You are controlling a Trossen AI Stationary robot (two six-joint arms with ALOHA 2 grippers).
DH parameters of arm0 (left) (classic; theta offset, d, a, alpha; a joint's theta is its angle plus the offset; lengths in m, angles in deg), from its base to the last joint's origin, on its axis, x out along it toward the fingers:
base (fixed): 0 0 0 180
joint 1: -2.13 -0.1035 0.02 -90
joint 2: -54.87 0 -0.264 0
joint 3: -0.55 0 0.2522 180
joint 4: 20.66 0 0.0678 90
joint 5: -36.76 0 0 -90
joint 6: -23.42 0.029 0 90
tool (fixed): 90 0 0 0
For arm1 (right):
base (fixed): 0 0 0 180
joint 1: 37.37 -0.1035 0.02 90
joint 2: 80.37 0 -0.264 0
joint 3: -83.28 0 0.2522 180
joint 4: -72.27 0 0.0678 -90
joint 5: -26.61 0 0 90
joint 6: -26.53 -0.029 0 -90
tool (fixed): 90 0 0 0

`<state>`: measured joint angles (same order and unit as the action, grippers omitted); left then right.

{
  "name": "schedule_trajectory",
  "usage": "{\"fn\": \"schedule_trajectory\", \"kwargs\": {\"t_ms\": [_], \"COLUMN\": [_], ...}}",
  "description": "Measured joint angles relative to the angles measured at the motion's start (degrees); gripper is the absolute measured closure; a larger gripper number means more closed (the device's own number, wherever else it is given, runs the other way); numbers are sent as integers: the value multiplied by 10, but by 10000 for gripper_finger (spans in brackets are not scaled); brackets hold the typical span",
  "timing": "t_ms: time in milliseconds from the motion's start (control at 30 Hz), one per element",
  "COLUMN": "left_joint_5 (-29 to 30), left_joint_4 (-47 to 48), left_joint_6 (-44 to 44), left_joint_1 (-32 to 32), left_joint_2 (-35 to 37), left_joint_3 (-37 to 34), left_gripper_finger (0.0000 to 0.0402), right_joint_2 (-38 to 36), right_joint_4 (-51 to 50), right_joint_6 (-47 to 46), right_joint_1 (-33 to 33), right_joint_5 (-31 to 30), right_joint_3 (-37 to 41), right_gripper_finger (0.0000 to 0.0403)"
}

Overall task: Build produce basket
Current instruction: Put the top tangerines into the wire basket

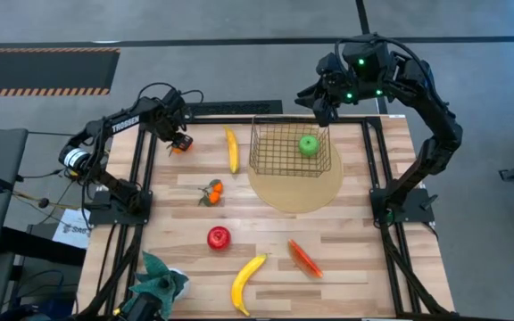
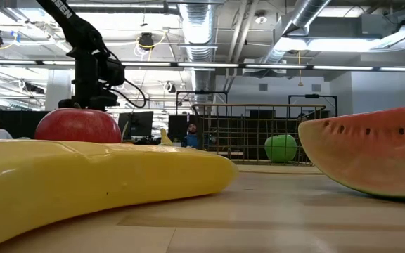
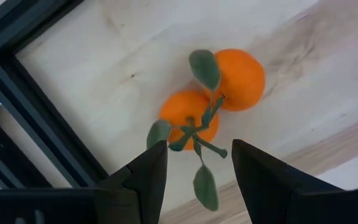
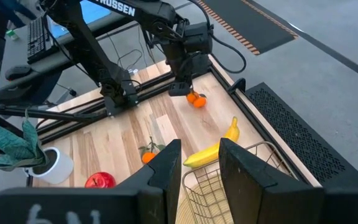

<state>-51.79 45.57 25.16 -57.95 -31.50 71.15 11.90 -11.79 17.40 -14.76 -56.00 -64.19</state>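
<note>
Basket [image 1: 286, 149] sits on the round mat [image 1: 297, 192] at about 1 o'clock on the table [image 1: 355, 241]. Green apple [image 1: 308, 144] lies inside it, toward its right side. Right gripper [image 1: 326, 109] hangs above the basket's far right corner, fingers parted, nothing held. Left gripper [image 3: 196, 168] is at 11 o'clock, directly over an orange cluster [image 3: 213, 96], fingers spread either side of the leafy stem, not closed on it. A banana [image 1: 232, 149] lies just left of the basket; second orange cluster [image 1: 211, 192] at 9 o'clock from the mat. Red apple [image 1: 219, 237] near table centre, second banana [image 1: 247, 283] at 6 o'clock, watermelon slice [image 1: 304, 258] to its right.
</note>
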Motion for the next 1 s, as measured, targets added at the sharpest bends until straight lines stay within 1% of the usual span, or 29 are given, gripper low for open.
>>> {"fn": "schedule_trajectory", "kwargs": {"t_ms": [67,167,400,433,633,833,900,1000], "left_joint_5": [-2,-2,-2,-2,-26,-99,-129,-157], "left_joint_4": [-4,-7,-13,-16,-36,-36,-35,-35], "left_joint_6": [-5,-8,-7,-7,-9,-1,0,0], "left_joint_1": [0,0,0,0,0,1,2,6], "left_joint_2": [0,0,0,0,0,5,15,42], "left_joint_3": [0,0,0,0,0,14,26,53], "left_gripper_finger": [242,273,383,391,399,401,401,401], "right_joint_2": [0,0,0,0,0,0,0,0], "right_joint_4": [0,0,0,0,0,-19,-35,-59], "right_joint_6": [0,0,1,1,1,2,1,1], "right_joint_1": [0,0,0,0,0,0,3,5], "right_joint_5": [0,0,0,0,0,0,0,0], "right_joint_3": [0,0,0,0,0,0,0,0], "right_gripper_finger": [274,274,274,274,274,280,286,293]}}
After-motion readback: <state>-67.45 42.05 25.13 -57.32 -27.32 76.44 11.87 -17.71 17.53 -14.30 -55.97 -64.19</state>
